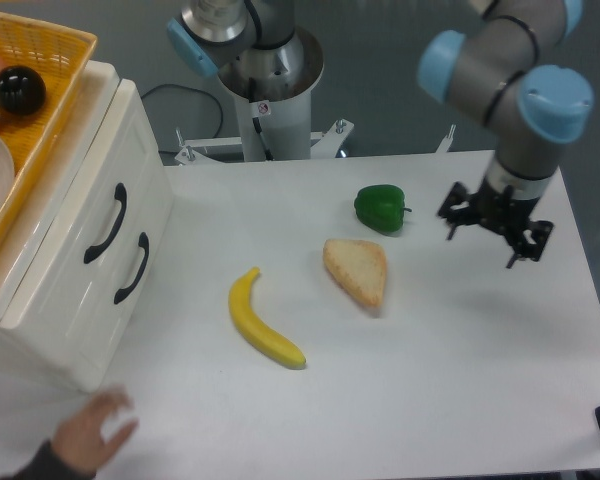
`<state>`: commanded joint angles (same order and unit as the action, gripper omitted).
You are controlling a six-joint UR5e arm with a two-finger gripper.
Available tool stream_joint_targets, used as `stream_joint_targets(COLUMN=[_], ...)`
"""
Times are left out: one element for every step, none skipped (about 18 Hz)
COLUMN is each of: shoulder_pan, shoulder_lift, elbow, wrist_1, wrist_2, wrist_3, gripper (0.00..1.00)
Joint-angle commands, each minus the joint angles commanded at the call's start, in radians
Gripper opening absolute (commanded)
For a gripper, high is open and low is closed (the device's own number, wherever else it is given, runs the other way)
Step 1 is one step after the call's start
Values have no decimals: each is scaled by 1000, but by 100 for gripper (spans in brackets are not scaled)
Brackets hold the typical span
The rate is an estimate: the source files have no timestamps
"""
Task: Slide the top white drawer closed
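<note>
My tool hung with spread, empty fingers above the white counter; the glossy white plastic top drawer sat flush in its cabinet, far off, apparently already closed.

Top white drawer flush in cabinet, claw well apart

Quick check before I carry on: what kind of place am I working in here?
Most likely a robotics lab test bench, not a real kitchen. A white table in front of the arm's pedestal carries a small white cabinet with the top white drawer, and food props: banana, green pepper, bread slice.
</note>
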<state>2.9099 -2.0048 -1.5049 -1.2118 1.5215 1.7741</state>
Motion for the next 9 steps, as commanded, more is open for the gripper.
stream_joint_targets(shoulder_pan=[0,0,-2,-8,-11,-11,-9,-9,-9], shoulder_lift=[-14,-37,-49,-52,-52,-52,-54,-55,-55], elbow=[11,29,47,49,54,55,54,54,55], wrist_1=[6,11,9,11,11,11,11,12,12], wrist_2=[9,9,14,16,16,14,13,11,11], wrist_3=[36,51,54,54,53,51,51,50,47], gripper=[100,100,100,100,100,100,100,100,100])
